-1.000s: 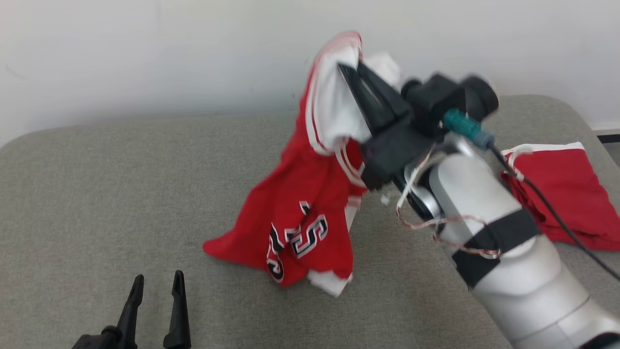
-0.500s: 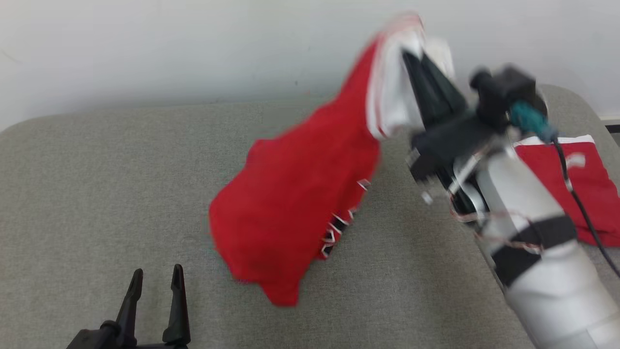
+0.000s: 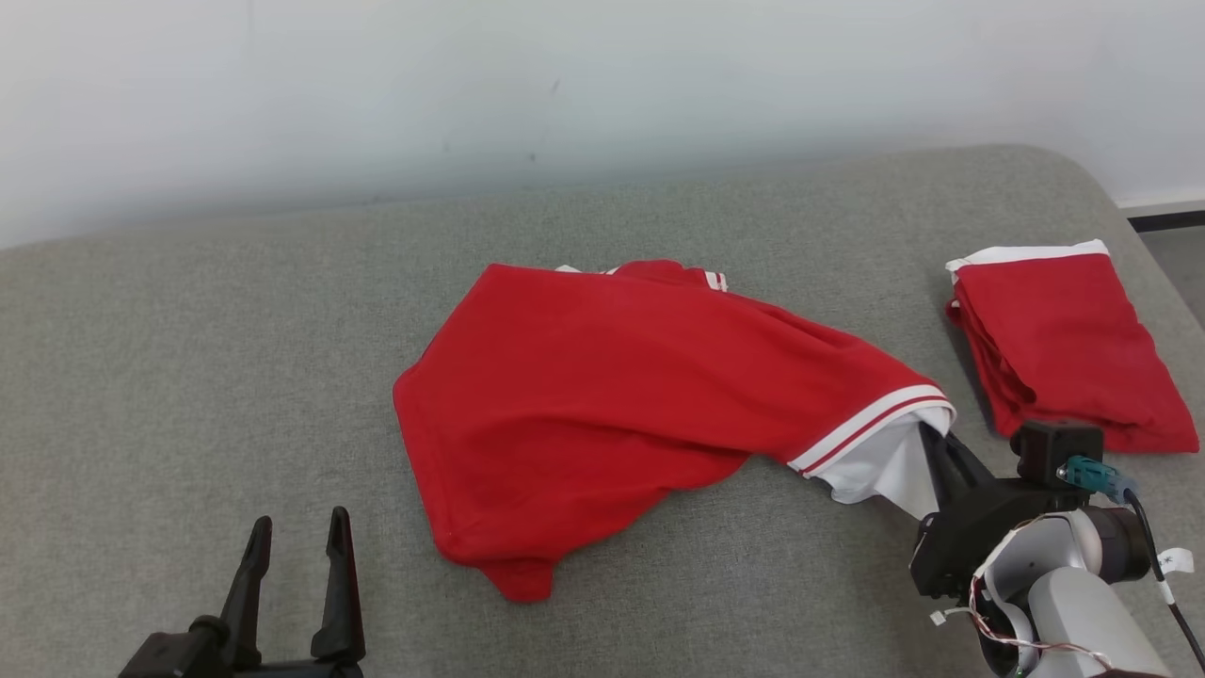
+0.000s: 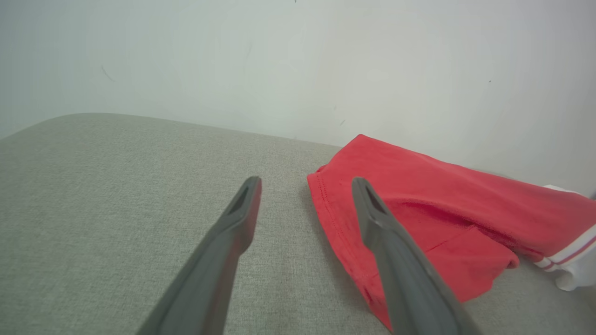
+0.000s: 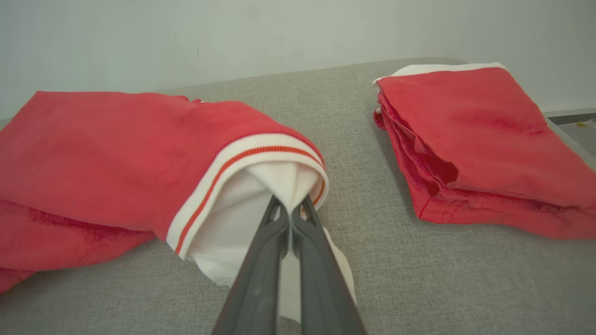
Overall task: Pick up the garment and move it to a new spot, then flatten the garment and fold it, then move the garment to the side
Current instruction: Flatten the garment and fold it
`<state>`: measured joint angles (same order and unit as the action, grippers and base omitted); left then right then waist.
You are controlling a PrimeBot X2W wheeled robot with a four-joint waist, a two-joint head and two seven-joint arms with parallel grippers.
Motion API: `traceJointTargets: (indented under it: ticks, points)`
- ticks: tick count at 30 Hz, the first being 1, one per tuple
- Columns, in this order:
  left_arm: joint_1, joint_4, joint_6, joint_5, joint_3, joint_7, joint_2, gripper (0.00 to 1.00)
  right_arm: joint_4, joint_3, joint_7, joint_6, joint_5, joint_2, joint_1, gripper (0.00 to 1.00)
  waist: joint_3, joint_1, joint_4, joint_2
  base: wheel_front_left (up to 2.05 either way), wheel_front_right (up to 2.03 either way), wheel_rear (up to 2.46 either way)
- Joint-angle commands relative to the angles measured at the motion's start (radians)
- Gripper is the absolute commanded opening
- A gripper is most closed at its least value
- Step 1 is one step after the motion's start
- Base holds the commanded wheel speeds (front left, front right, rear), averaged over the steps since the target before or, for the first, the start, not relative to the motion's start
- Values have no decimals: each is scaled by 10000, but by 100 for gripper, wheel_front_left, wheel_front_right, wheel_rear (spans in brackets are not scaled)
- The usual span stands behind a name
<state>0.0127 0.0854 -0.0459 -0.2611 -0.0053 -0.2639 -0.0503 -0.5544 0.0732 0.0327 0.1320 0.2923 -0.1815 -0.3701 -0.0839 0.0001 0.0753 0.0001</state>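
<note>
- The red garment [image 3: 602, 395] lies spread out in the centre of the head view on the grey cushion [image 3: 169, 377]. Its hem with white stripes points to the lower right.
- The right gripper [image 3: 929, 435], in the lower right, has its two fingers pressed together on the white inner cloth at that hem.
- The left gripper [image 3: 299, 518], in the lower left, holds its fingers wide apart with nothing between them. It is near the garment's lower edge but not touching it.
- A folded red cloth [image 3: 1064, 348] lies at the right edge, apart from the garment.
- A pale wall [image 3: 565, 85] runs across the top.
</note>
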Motion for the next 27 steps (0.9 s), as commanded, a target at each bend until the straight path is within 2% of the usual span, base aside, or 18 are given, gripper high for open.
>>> traceJointTargets:
  ticks: [1, 5, 14, 17, 21, 22, 23, 24, 27]
  points:
    - [-35, 30, -45, -11, 46, -3, -4, 100, 209, -46, 56, -30, -74, 50, 48, 0, 41, -1, 30, -1, 0, 0, 0]
    - [106, 122, -56, -10, 23, -3, -4, 100, 1633, -164, 934, -30, 93, 434, 851, 0, 241, -1, 42, -1, 0, 0, 0]
    - [349, 68, -89, 50, 92, -4, -2, 100, 6052, -865, 3425, -30, 1356, 1024, 2886, 0, 487, -1, 126, -1, 0, 0, 0]
    - [365, 45, -54, 8, 81, -4, -2, 100, 6429, -1123, 4171, -28, 997, 976, 3367, 0, 456, -1, 231, -1, 0, 0, 0]
    - [270, 55, -50, -17, 35, -4, -4, 100, 5698, -1127, 4491, -30, 146, 709, 3262, 0, 360, -1, 313, -1, 0, 0, 0]
    - [221, 62, -67, -10, -1, -3, -2, 100, 5368, -1109, 4348, -28, -119, 641, 3094, 30, 331, -1, 320, -1, 0, 0, 0]
    - [178, 85, -90, 13, -42, -4, -2, 100, 4963, -1083, 4196, -30, -450, 530, 2949, 97, 306, -1, 310, -1, 0, 0, 0]
    - [137, 111, -103, 36, -72, -3, -4, 100, 4584, -1137, 3938, -30, -672, 515, 2761, 100, 286, -1, 291, -1, 0, 0, 0]
    - [37, 163, -125, 56, -207, -3, -7, 100, 3496, -1187, 3050, -28, -1391, 519, 2181, 100, 231, -1, 171, -1, 0, 0, 0]
